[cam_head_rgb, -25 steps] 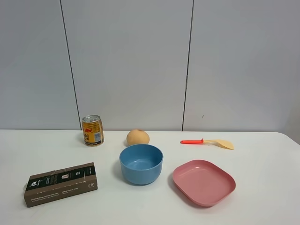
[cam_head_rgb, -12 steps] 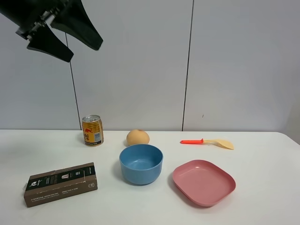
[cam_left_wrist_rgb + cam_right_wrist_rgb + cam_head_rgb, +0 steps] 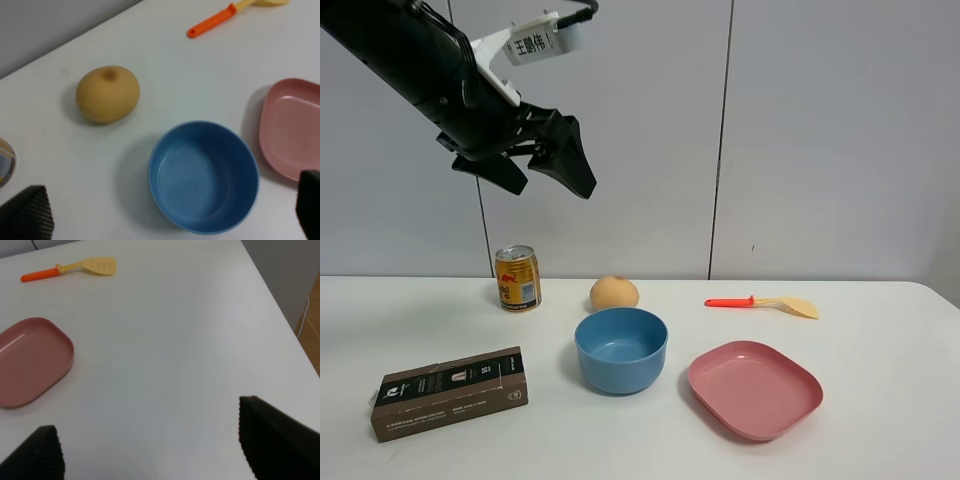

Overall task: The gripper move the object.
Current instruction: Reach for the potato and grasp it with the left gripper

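Observation:
The tan-orange round fruit (image 3: 614, 293) rests on the white table behind the blue bowl (image 3: 620, 349); it also shows in the left wrist view (image 3: 107, 93) beside the bowl (image 3: 203, 175). My left gripper (image 3: 552, 178) is open and empty, hanging high above the table, up and to the left of the fruit, on a black arm with a white labelled block. Its fingertips (image 3: 27, 212) frame the left wrist view. My right gripper (image 3: 150, 440) is open and empty over bare table; it is outside the exterior high view.
A gold drink can (image 3: 518, 279) stands left of the fruit. A brown box (image 3: 450, 392) lies at front left. A pink plate (image 3: 754, 388) sits right of the bowl. An orange-handled spatula (image 3: 763, 303) lies at back right. The table's right edge (image 3: 280, 305) shows in the right wrist view.
My left arm has swung down and to the right into the exterior high view, from the top left corner toward the can and fruit. The table's things have not moved.

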You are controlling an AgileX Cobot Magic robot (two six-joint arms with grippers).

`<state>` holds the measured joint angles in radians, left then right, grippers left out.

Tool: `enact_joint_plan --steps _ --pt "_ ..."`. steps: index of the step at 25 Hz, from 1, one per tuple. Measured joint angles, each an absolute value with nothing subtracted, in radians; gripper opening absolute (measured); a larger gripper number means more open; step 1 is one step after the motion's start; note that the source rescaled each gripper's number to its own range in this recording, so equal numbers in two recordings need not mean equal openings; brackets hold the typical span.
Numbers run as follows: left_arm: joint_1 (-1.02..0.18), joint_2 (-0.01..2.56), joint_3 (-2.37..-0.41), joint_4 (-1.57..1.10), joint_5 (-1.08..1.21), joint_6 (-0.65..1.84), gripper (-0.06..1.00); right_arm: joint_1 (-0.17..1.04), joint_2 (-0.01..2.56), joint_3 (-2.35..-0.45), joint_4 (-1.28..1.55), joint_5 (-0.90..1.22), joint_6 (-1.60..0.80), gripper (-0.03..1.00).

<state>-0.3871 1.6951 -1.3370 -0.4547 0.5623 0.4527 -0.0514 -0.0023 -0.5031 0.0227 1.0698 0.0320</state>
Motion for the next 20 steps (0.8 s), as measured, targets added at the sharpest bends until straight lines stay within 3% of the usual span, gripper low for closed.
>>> enact_joint_plan --steps 6,20 --pt "-0.391 1.797 -1.411 -0.412 0.557 0.359 0.99 -0.051 -0.002 -0.503 0.023 1.07 0.032 1.0" --pt "-0.418 2.1 -1.794 -0.323 0.7 0.316 0.99 -0.051 -0.002 -0.503 0.023 1.07 0.032 1.0"
